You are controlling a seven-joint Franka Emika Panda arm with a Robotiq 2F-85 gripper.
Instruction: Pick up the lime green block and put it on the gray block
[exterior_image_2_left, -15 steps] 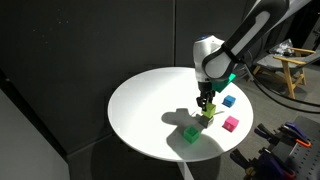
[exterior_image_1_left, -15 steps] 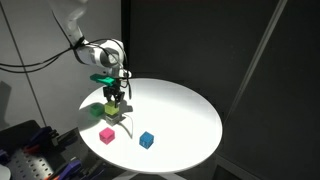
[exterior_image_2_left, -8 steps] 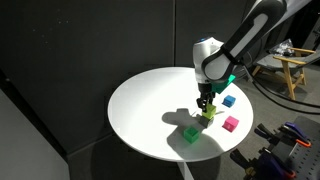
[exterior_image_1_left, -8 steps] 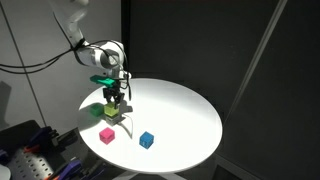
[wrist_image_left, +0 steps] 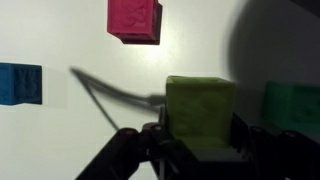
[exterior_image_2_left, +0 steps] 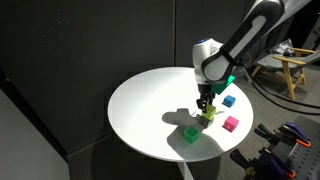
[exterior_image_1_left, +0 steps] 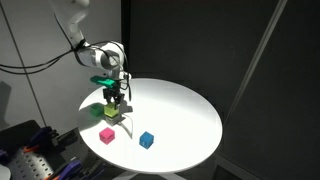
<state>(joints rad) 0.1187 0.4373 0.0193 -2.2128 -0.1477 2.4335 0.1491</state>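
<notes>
- Held the lime green block (wrist_image_left: 200,105) clamped between the narrowed fingers of the gripper (exterior_image_2_left: 206,110), low over the round white table (exterior_image_2_left: 150,95), just beside the deep green block (exterior_image_2_left: 191,133).
- Showed the pink block (exterior_image_2_left: 231,124) and the blue block (exterior_image_2_left: 228,101) apart from the deep green block, beyond the lime one.
- Could not make out the gray block.

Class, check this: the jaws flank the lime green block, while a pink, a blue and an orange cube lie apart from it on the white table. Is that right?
Not quite: no cube is orange. The third is a green cube, beside the lime green block in the wrist view. The rest stands.
</notes>
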